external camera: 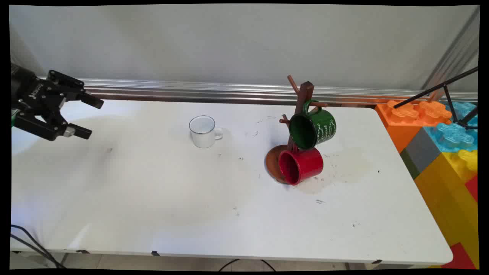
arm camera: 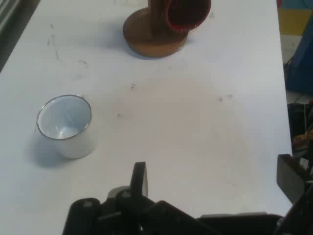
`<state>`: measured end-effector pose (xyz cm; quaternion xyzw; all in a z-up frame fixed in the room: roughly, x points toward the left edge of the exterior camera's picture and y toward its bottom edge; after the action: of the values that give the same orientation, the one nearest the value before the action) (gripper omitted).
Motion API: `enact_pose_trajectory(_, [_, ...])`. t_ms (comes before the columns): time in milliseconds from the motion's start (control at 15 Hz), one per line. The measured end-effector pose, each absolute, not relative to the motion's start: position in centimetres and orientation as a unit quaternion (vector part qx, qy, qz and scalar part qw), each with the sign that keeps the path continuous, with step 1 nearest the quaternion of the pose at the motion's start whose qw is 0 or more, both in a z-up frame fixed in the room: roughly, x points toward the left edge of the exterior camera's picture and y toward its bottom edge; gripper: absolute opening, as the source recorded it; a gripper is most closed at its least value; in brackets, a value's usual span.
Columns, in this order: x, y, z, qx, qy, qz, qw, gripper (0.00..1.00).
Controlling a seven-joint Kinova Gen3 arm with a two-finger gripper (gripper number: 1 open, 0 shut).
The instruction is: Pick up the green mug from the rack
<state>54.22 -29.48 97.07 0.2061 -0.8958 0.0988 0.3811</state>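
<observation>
3 mugs point(external camera: 205, 131) point(external camera: 313, 127) point(external camera: 300, 165), 1 rack point(external camera: 303, 95)

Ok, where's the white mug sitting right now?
The white mug stands upright on the table, left of the mug stand in the main view, far from the open end effector at the left edge.

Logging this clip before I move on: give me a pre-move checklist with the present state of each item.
1. Gripper open and holding nothing: ok.
2. Gripper apart from every mug, over the table's left end: ok.
3. White mug upright, standing alone on the table: ok.
4. Green mug hanging on the wooden mug tree: ok.
5. Red mug hanging on a peg, clear of the tree's base: cannot tell; it sits low, mouth sideways, against the base.
6. Bare table between gripper and white mug: ok.
</observation>
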Motion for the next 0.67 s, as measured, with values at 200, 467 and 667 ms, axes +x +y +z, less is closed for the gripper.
enact_pose_trajectory(200, [53.6, -29.7, 97.1, 0.212, -0.895, 0.104, 0.38, 1.0])
enact_pose_trajectory(467, [51.6, -30.3, 97.8, 0.218, -0.896, 0.107, 0.372, 1.0])
enact_pose_trajectory(667, [48.7, -31.0, 98.9, 0.226, -0.894, 0.109, 0.371, 1.0])
